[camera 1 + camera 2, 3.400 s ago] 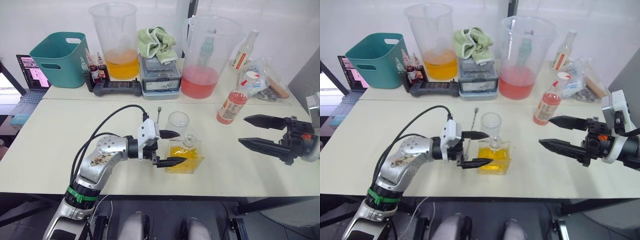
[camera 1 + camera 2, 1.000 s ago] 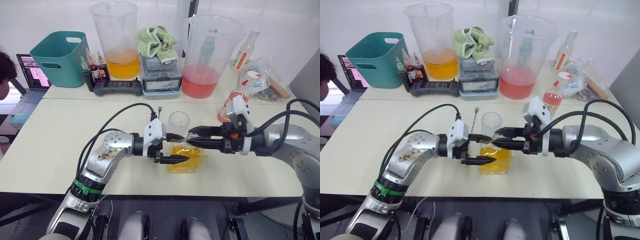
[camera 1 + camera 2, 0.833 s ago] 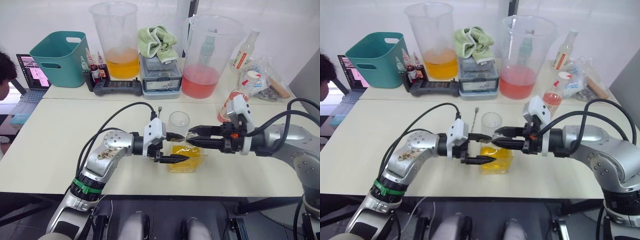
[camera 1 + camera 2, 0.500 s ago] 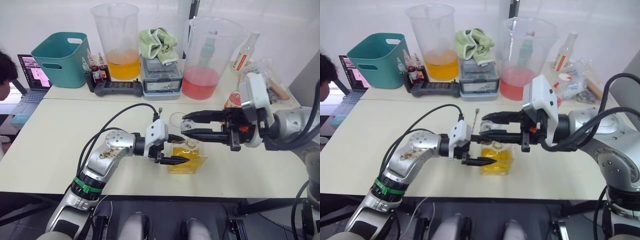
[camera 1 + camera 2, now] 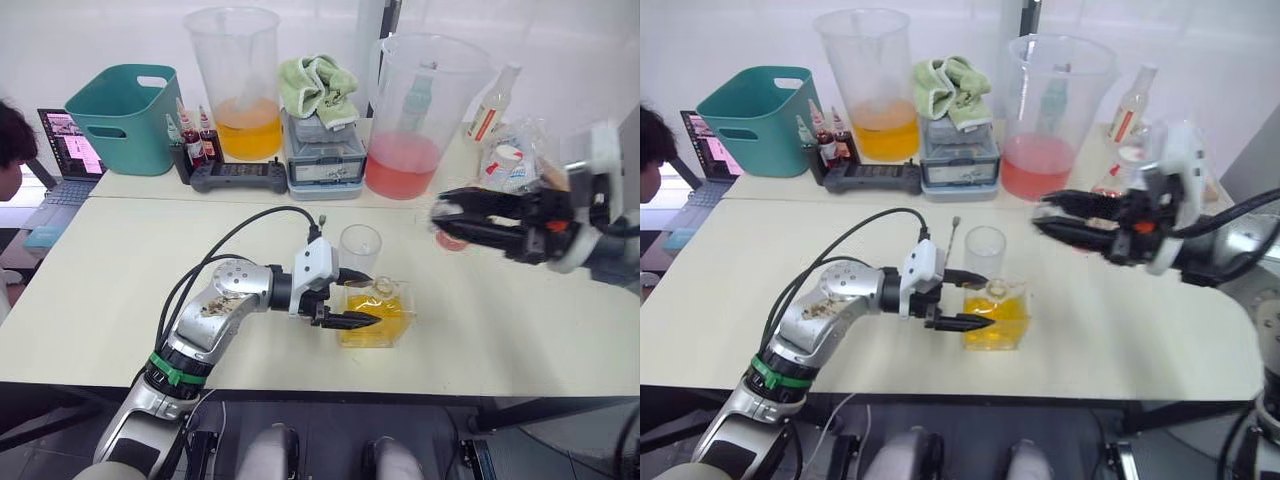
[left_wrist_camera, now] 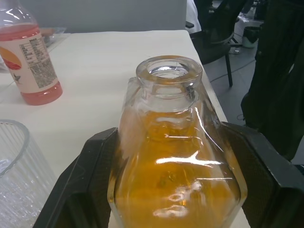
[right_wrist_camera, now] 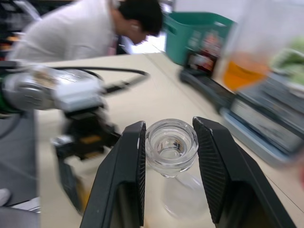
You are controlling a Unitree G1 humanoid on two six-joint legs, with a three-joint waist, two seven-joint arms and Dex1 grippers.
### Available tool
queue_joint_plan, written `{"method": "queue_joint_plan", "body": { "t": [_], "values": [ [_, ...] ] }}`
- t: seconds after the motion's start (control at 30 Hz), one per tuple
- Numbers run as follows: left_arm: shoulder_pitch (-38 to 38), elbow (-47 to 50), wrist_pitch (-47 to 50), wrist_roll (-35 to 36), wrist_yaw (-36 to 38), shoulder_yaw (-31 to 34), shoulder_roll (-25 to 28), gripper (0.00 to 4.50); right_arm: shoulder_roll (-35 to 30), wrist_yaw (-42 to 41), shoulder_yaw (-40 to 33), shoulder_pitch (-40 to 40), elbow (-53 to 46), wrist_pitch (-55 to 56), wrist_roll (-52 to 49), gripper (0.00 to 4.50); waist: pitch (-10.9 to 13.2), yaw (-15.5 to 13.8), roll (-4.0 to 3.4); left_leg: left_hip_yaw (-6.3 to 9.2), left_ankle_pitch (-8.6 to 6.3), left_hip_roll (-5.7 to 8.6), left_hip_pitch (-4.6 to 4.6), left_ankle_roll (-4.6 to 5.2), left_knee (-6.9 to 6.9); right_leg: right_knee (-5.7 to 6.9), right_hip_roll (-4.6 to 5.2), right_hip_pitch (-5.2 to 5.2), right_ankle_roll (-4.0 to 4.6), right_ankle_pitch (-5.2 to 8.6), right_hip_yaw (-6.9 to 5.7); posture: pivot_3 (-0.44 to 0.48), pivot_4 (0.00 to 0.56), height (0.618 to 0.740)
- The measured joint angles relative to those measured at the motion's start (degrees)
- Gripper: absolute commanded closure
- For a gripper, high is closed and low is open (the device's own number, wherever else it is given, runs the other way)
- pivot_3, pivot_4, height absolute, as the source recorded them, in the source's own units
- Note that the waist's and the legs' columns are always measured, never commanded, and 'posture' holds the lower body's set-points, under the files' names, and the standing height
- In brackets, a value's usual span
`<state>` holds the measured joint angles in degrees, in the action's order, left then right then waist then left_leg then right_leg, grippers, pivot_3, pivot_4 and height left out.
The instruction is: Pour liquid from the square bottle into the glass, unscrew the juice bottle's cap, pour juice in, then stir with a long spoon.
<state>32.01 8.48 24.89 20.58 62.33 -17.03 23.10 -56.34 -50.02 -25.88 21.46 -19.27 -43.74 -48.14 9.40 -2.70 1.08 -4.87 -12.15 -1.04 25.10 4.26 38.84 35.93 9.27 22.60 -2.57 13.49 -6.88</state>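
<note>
Glass, heavy with yellow liquid and likely slick: my left end effector (image 5: 358, 300) clamps the square bottle (image 5: 376, 316) by its flat sides on the bench (image 5: 110, 280); my right end effector (image 7: 168, 142) pinches its stopper (image 7: 171, 145).

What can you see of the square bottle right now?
The square bottle is squat clear glass with flat faceted sides, mostly full of yellow liquid. It stands upright on the table, just in front of the glass. Its short neck is open, with no stopper in it. The left gripper is closed on its sides; the right gripper holds the round clear stopper.
</note>
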Motion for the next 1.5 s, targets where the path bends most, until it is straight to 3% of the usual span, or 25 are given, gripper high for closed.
{"method": "queue_joint_plan", "body": {
  "t": [0.2,0.63,1.03,1.1,1.33,1.5],
  "values": [
    [-1.19,0.51,0.56,0.41,-0.89,1.24,-0.16,1.73,0.79,1.99,-3.47,-7.0,16.08,10.76,12.84,3.48,-0.07,0.42,-0.17,-0.03,0.03,0.02,-0.1,-0.04,0.0,0.07,0.0,-0.01,-0.01,0.01,0.06,0.0,0.15,0.736],
    [-3.45,2.07,1.52,1.68,-3.2,2.93,-0.59,1.73,12.97,15.3,0.51,-0.52,50.56,31.21,27.73,3.48,-0.08,0.99,-0.43,-0.13,0.17,0.07,-0.34,-0.28,-0.09,0.05,0.01,-0.19,-0.1,0.06,0.24,0.0,0.15,0.736],
    [-3.92,2.3,1.38,1.86,-3.38,3.24,-0.02,1.73,14.83,15.32,1.64,0.64,59.9,36.98,29.57,3.48,-0.09,1.82,-0.45,-0.13,0.06,0.05,-0.46,-0.09,-0.11,0.04,0.0,-0.28,-0.1,0.06,0.29,0.0,0.15,0.736],
    [-3.92,2.3,1.37,1.85,-3.38,3.24,0.0,1.73,14.83,15.19,1.7,0.67,60.15,37.42,29.69,2.45,-0.09,1.84,-0.45,-0.13,0.06,0.05,-0.46,-0.09,-0.11,0.04,0.0,-0.29,-0.1,0.06,0.29,0.0,0.15,0.736],
    [-3.92,2.3,1.21,1.85,-3.31,3.2,0.05,1.73,14.97,13.53,1.62,-0.64,58.19,36.9,28.76,0.13,-0.09,1.86,-0.47,-0.14,0.05,0.05,-0.46,-0.08,-0.12,0.03,0.0,-0.28,-0.11,0.06,0.32,0.0,0.15,0.736],
    [-3.97,2.3,0.99,1.85,-3.22,3.14,0.01,1.73,13.79,12.59,-0.03,-2.5,51.62,35.01,26.55,0.0,-0.07,1.81,-0.54,-0.15,0.02,0.07,-0.46,-0.04,-0.12,0.03,0.03,-0.28,-0.12,0.08,0.35,0.0,0.15,0.736]
  ]
}}
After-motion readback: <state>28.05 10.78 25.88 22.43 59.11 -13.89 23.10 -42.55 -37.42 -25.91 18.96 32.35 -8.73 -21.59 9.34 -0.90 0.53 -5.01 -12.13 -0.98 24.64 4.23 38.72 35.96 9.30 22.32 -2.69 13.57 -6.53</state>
